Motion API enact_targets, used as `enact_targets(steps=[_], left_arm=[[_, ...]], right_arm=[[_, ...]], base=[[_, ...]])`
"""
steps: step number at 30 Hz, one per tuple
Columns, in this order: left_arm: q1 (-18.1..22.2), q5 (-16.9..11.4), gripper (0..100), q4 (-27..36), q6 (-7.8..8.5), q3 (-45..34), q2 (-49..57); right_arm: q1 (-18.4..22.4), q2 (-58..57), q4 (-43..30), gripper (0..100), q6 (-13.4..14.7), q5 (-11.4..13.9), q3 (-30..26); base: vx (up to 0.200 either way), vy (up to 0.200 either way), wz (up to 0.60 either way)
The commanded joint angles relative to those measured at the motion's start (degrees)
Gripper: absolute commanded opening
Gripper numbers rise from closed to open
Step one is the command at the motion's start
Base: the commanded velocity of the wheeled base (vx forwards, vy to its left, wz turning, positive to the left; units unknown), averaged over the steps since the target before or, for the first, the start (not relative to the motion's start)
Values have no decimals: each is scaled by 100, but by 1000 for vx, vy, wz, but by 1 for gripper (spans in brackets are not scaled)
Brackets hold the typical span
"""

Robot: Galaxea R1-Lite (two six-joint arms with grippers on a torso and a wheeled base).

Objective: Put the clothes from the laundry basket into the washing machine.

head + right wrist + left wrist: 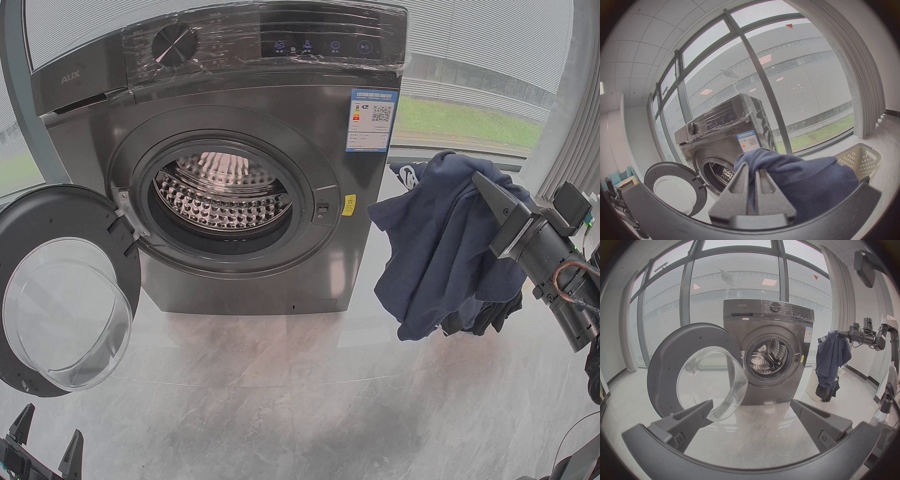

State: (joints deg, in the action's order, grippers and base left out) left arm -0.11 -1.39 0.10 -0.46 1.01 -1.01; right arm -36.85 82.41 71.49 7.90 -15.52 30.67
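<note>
- Left gripper [50, 431] is sitting low by the floor's near edge, its jaws spread wide and holding nothing.
- Right gripper [752, 173] is clamping a navy garment [437, 250], jaws pressed almost together on the cloth. The garment is hanging in the air just right of the washing machine [250, 294], above the laundry basket [859, 159], with a darker piece [494, 315] dangling beneath it.
- Its door [62, 287] is standing wide open and the drum [222, 194] is looking empty, so loading is only beginning. Whether more clothes are lying in the basket I cannot tell.
- Blue-and-white energy label [371, 120], bearing a coloured scale and square code, is sticking to the machine's front at the upper right corner. A small yellow sticker [349, 205] is sitting by the latch, a logo [70, 77] is showing on the drawer panel, and white print [409, 176] on the garment is too crumpled to read.
</note>
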Motion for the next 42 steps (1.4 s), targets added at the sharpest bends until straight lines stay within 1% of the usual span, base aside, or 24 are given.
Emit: enact_targets(steps=[1,20,29,41,42], left_arm=[[2,-2,100,-1,-6,-92,101],[2,-2,100,-10,-6,-92,101],[2,-2,100,-10,-6,-92,101],[2,16,100,-10,-6,-92,101],[2,16,100,-10,-6,-92,101]], right_arm=[[-15,30,6,0,1,-4,-35],[-6,214,15,0,10,-13,-167],[-6,214,15,0,10,-4,-193],[-6,214,15,0,10,-13,-211],[-6,214,15,0,10,-13,-211]], base=[[0,0,0],[0,0,0],[0,200,0],[0,0,0],[-200,0,0]])
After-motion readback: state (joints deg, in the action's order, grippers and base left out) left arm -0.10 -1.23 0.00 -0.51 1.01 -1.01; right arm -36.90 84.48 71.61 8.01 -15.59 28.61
